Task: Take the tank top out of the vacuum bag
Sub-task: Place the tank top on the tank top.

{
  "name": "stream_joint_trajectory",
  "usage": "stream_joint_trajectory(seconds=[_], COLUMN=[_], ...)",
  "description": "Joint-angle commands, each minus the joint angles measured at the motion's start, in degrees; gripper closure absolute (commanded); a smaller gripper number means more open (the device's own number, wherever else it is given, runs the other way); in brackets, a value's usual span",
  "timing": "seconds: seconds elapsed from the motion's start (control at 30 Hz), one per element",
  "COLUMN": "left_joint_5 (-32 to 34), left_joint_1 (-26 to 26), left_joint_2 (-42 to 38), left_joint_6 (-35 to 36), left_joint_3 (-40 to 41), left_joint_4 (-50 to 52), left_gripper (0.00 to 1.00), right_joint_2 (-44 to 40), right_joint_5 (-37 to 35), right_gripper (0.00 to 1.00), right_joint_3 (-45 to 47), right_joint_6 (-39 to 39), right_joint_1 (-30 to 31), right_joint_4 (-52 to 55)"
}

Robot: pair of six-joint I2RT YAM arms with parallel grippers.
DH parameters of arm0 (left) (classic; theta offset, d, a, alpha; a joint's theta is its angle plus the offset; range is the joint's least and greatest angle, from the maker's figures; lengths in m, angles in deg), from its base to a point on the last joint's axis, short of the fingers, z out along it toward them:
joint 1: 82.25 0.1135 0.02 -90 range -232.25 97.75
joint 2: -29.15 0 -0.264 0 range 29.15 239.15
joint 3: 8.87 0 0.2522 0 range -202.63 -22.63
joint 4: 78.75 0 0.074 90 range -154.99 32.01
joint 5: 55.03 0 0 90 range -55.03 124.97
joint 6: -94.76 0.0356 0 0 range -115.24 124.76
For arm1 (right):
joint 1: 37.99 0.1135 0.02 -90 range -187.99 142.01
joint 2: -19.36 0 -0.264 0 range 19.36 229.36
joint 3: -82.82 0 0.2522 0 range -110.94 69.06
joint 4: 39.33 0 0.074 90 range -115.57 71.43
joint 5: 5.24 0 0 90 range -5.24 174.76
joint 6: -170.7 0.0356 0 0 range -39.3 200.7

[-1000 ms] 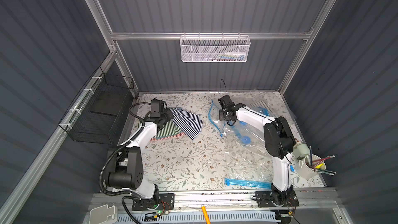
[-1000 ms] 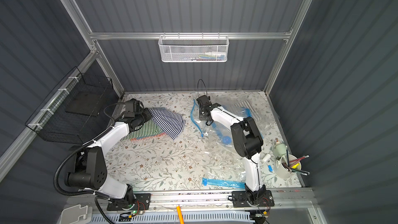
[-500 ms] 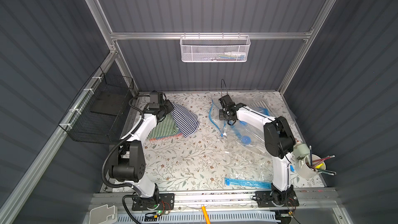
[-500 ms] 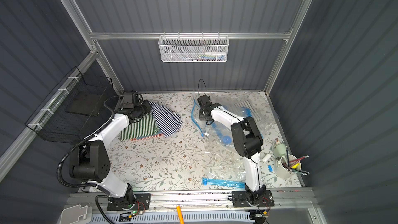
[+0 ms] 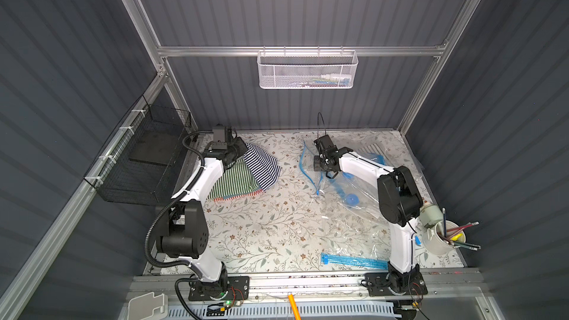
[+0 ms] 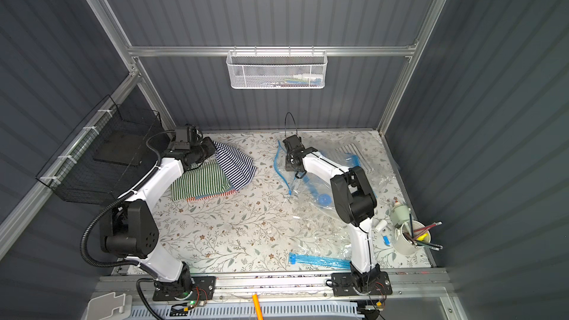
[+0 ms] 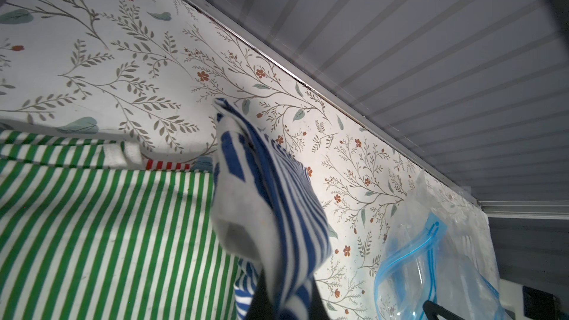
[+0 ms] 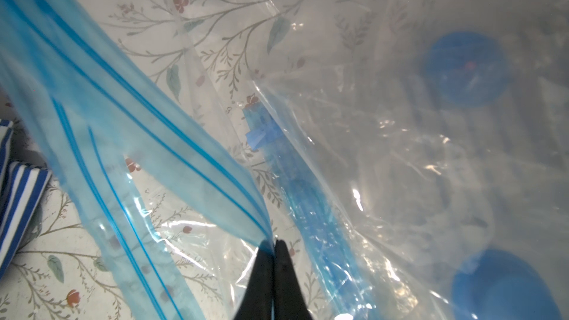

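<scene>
Jaws of the left gripper [image 7: 288, 303] are closing tightly on a fold of the navy-and-white striped tank top [image 7: 271, 198], which is lying fully outside the vacuum bag [image 5: 354, 186] and well apart from it. Reading from the left in both top views, a black wire basket [image 5: 147, 161] is hanging on the side wall at about 9 o'clock. At about 10 o'clock on the floral table [image 5: 261, 235], the left gripper [image 5: 238, 149] is lifting one end of the tank top [image 5: 264, 161]. The garment's lower part is draping over a folded green-striped garment [image 5: 237, 180] and onto the table beside it. In the left wrist view, the green-striped garment [image 7: 92, 226] is covering a red-striped layer, only an edge of which is showing. At 12 o'clock a white mesh basket [image 5: 308, 69] is hanging from the rear rail. At about 1 o'clock the right gripper [image 8: 274, 247] is pressing its jaws together on the blue seal strip [image 8: 123, 118] of the vacuum bag, raising that edge while the clear body is sagging toward 3 o'clock. At about 4 o'clock a white cup [image 5: 440, 238] is holding pencils.
</scene>
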Motion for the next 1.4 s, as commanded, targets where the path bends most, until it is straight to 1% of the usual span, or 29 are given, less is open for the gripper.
stream_joint_trajectory(seconds=[0.0,0.13,0.27,0.4,0.5,0.63,0.67,0.73,0.8,0.93,0.97,1.1,1.2,1.37], left_joint_5=[4.1,4.0,5.5,4.3,3.8,1.5,1.2,1.8,3.4,3.8,3.9,5.3,4.9,6.1], left_joint_1=[1.1,3.7,4.1,5.4,5.8,6.1,6.1,6.2,6.5,7.5,7.5,8.1,9.3,10.6], left_joint_2=[-4.8,-5.7,-6.8,-7.1,-6.7,-3.1,-2.6,-2.6,-3.7,-5.1,-5.6,-7.0,-8.6,-10.1], left_joint_6=[2.7,3.6,4.5,4.0,4.3,4.9,4.9,4.8,4.8,5.1,4.9,5.1,5.0,6.2], left_joint_3=[1.7,2.8,3.0,2.3,0.6,-4.7,-7.5,-7.9,-6.9,-5.9,-3.2,-0.5,1.8,3.2], left_joint_4=[2.0,3.7,4.0,4.2,4.5,8.7,9.3,10.2,10.1,10.9,10.9,11.9,11.9,13.4], left_gripper=[1.0,1.0,1.0,1.0,1.0,1.0,1.0,1.0,1.0,1.0,1.0,1.0,1.0,1.0], right_joint_2=[0.0,-0.1,0.0,0.1,0.0,0.2,0.2,0.4,0.3,0.3,0.4,0.2,0.3,0.3], right_joint_5=[-0.2,0.6,1.1,1.3,1.2,1.9,2.1,2.3,2.4,2.3,2.3,2.4,2.4,3.1], right_gripper=[1.0,1.0,1.0,1.0,1.0,1.0,1.0,1.0,1.0,1.0,1.0,1.0,1.0,1.0], right_joint_3=[1.2,1.2,1.1,1.1,1.3,1.4,1.4,1.4,1.4,1.7,1.6,1.7,1.9,1.9], right_joint_6=[-0.8,-0.8,-0.8,-1.1,-1.2,-1.2,-1.2,-1.2,-1.3,-1.8,-1.8,-1.9,-2.1,-1.9], right_joint_1=[-0.4,-0.4,-0.4,-0.3,-0.3,-0.4,-0.3,-0.3,-0.4,-0.4,-0.3,-0.4,-0.4,-0.4], right_joint_4=[-0.1,-0.4,-0.5,-0.4,-0.5,-1.0,-1.1,-1.3,-1.3,-1.6,-1.7,-1.8,-1.8,-1.9])
